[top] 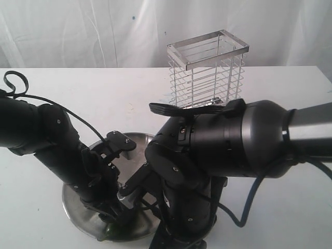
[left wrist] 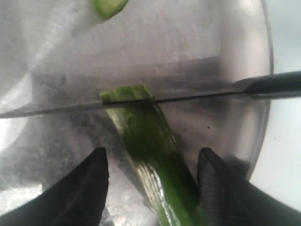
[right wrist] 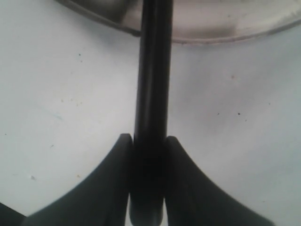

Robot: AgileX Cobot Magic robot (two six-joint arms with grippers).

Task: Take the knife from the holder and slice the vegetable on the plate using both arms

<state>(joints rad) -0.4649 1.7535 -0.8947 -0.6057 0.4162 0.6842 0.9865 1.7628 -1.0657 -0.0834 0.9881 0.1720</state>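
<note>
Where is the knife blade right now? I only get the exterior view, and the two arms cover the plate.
Observer: In the left wrist view the knife lies across the vegetable, close to its cut end.
Operator: Is the left arm pinning the vegetable?
Observer: No, the left fingers stand open, one on each side of it.
Operator: Who holds the knife?
Observer: The right fingers are shut on its black handle, just outside the rim of the plate.
</note>
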